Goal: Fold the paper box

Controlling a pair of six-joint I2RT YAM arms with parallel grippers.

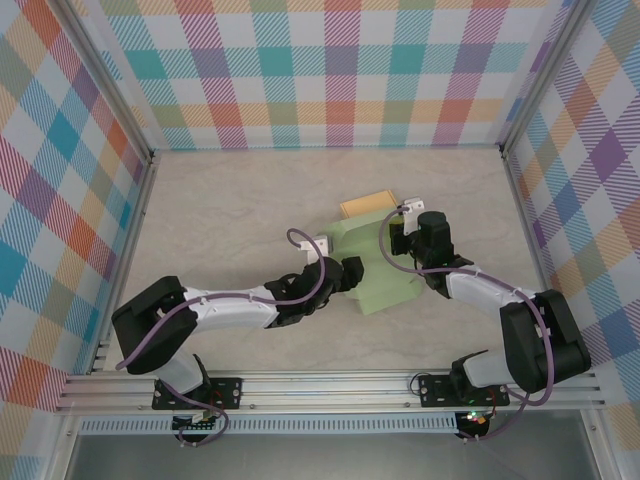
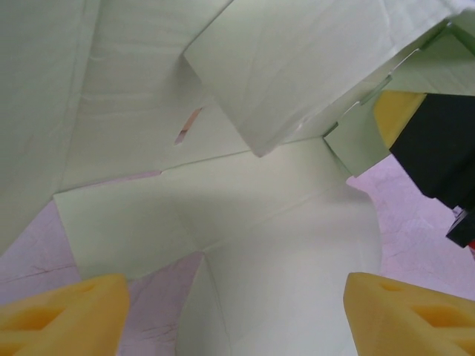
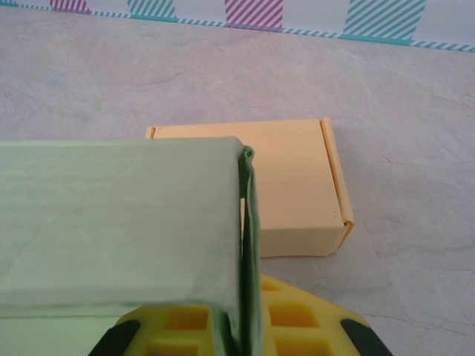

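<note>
From my remote station: the green box (image 1: pixel 385 272), half folded, sits just right of centre in the overhead frame on the pale bench (image 1: pixel 250 200), with both arms reaching in from the bottom edge. The left end effector (image 1: pixel 352 272) meets the box's left side and the right end effector (image 1: pixel 397 243) is at its upper right corner. An orange box (image 1: pixel 365 203), already closed, lies flat just behind the green one, toward the top of the frame; I cannot tell whether the two touch.

In the left wrist view the left end effector (image 2: pixel 237 317) stands spread, its yellow fingertips (image 2: pixel 63 315) in the two bottom corners. A rounded green flap of the box (image 2: pixel 223 185) lies between them, and creased panels cover the upper part of the frame. I cannot tell whether either pad touches the flap. The right arm's black finger with its yellow pad (image 2: pixel 397 115) shows at the upper right, at a notched corner of the card.

In the right wrist view the right end effector (image 3: pixel 241 330) is pressed together at the bottom centre, pinching an upright wall of the green box (image 3: pixel 111 222) edge-on. A panel folds away to the left of the frame. The orange box (image 3: pixel 289 185) rests beyond on the bench (image 3: pixel 408 111), lid down.
</note>
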